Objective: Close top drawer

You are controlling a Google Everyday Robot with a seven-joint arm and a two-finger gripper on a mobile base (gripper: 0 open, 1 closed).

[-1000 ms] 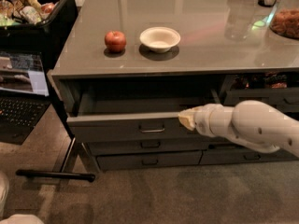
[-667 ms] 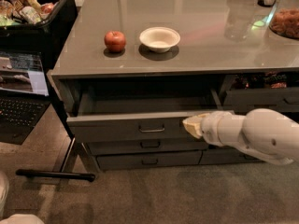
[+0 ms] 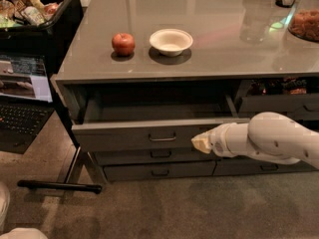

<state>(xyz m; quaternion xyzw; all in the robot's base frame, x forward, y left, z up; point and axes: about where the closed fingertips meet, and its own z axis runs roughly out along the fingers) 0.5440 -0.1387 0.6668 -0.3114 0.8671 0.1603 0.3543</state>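
The top drawer (image 3: pixel 129 136) of the grey counter is pulled out, showing its plain grey interior; its front panel carries a small metal loop handle (image 3: pixel 162 138). My gripper (image 3: pixel 200 143), pale and at the end of a thick white arm coming in from the right, is at the drawer's front panel, just right of the handle. I cannot tell whether it touches the panel.
An apple (image 3: pixel 123 44) and a white bowl (image 3: pixel 171 41) sit on the countertop (image 3: pixel 209 49). Shallower drawers (image 3: pixel 159 172) lie below, and another open drawer (image 3: pixel 279 101) is at the right. A laptop (image 3: pixel 22 98) and a black bin of snacks (image 3: pixel 35 14) stand on the left.
The gripper has dropped slightly lower against the drawer front and the arm has shifted a little to the right. The drawer stands open about as far as before.
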